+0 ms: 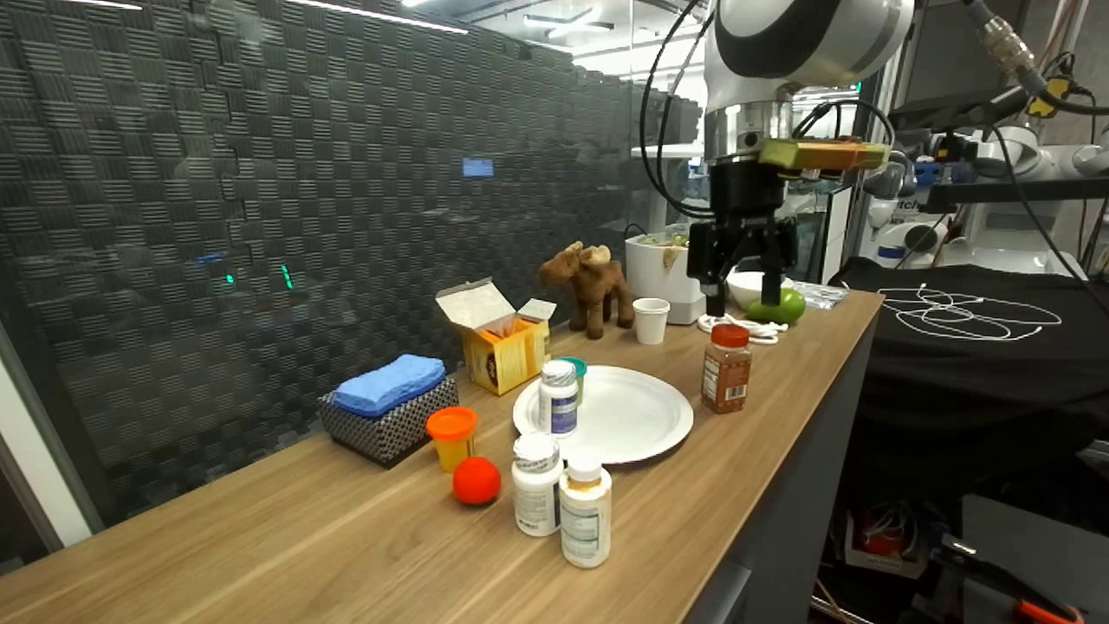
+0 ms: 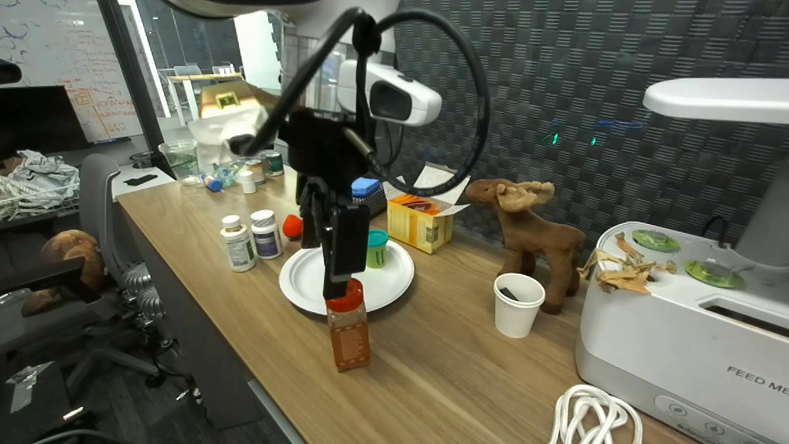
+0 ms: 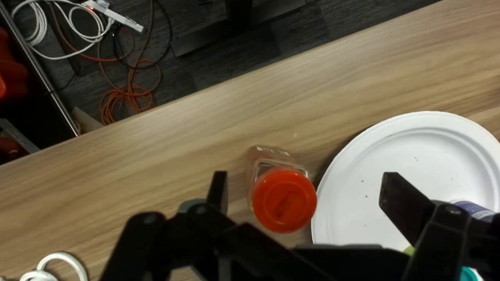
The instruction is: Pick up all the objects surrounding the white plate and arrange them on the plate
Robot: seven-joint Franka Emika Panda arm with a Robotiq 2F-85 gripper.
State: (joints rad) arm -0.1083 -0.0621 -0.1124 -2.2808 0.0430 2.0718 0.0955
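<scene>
The white plate (image 1: 632, 416) lies on the wooden counter, carrying a white-capped bottle (image 1: 558, 407) and a green-lidded cup (image 2: 376, 250). Beside the plate, a red-topped jar (image 1: 726, 373) stands upright on the wood. My gripper (image 1: 743, 296) is open above this jar; in the wrist view its red lid (image 3: 284, 200) shows between the spread fingers, closer to the left one, with nothing gripped. Off the plate's opposite side are two more white-capped bottles (image 1: 537, 490) (image 1: 586, 520), a red-orange ball (image 1: 476, 481) and a small orange cup (image 1: 452, 440).
Along the wall stand a dark box with a blue cloth (image 1: 390, 386), an open yellow carton (image 1: 507, 351), a plush moose (image 2: 536, 228), white paper cups (image 2: 519, 308) and a white appliance (image 2: 672, 333). A white cord (image 2: 595, 410) lies near it. The counter's edge (image 3: 218, 88) drops to the floor.
</scene>
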